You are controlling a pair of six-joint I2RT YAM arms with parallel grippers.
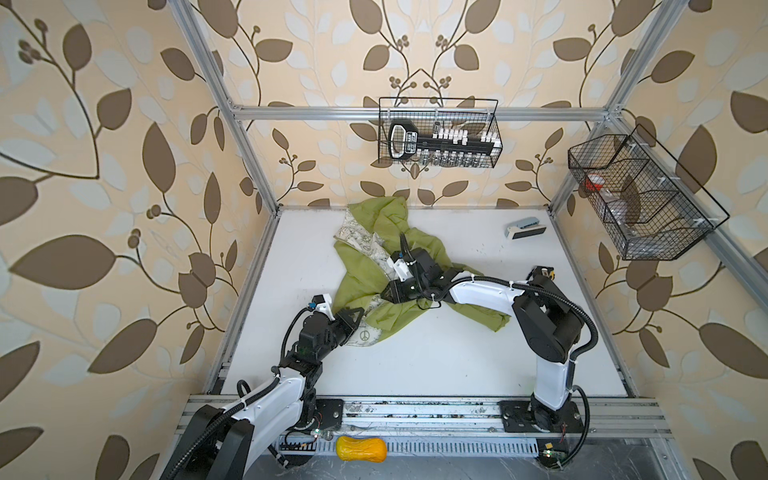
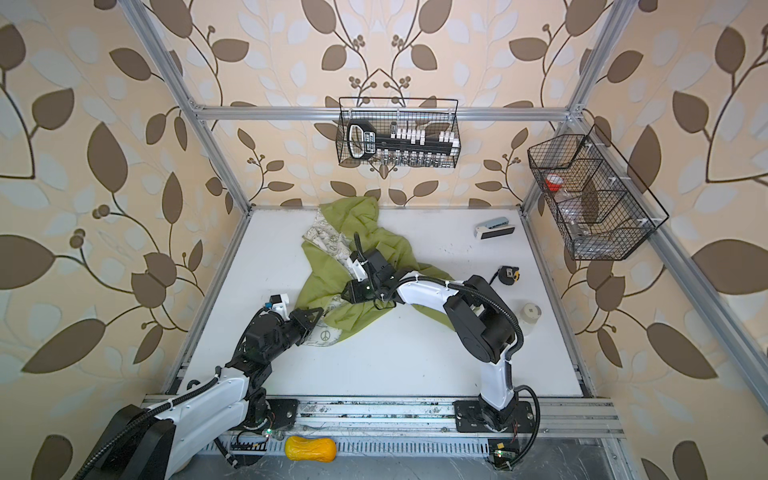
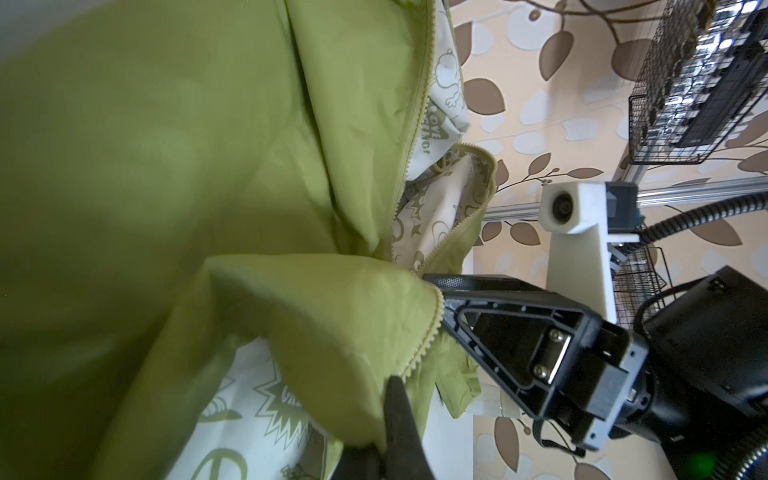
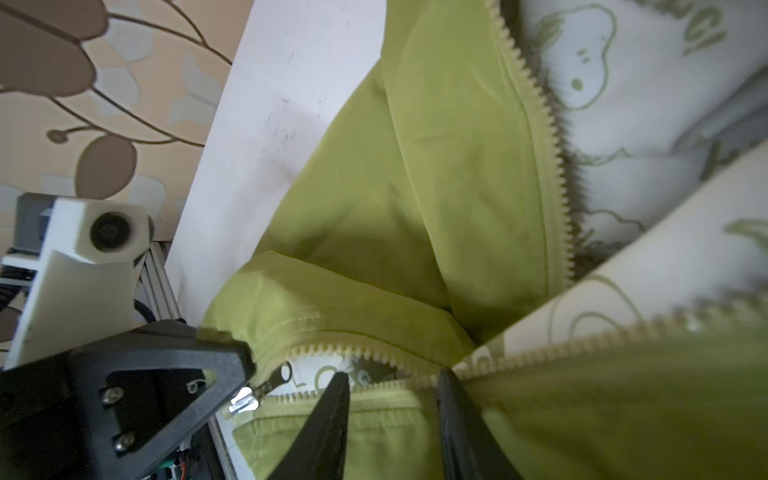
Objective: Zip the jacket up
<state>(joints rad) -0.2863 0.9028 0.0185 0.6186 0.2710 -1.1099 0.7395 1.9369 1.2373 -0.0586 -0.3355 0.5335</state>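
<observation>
The olive-green jacket (image 1: 361,270) (image 2: 328,266) lies crumpled on the white table, front open, white printed lining showing. My left gripper (image 1: 359,318) (image 2: 320,313) (image 3: 392,380) is shut on the jacket's lower front edge by the zipper teeth. In the right wrist view the silver zipper slider (image 4: 245,401) and its pull tab sit just beyond the left gripper's fingertip (image 4: 216,365). My right gripper (image 1: 384,293) (image 2: 343,296) (image 4: 395,380) is open. Its two black fingers stand apart over the two zipper rows a little way from the slider, and green fabric shows between them.
A wire basket of tools (image 1: 438,133) hangs on the back wall and another wire basket (image 1: 636,199) on the right frame. A grey-blue stapler-like object (image 1: 525,228), a tape measure (image 2: 509,274) and a white round object (image 2: 531,312) lie at the right. An orange squash (image 1: 360,449) lies before the rail.
</observation>
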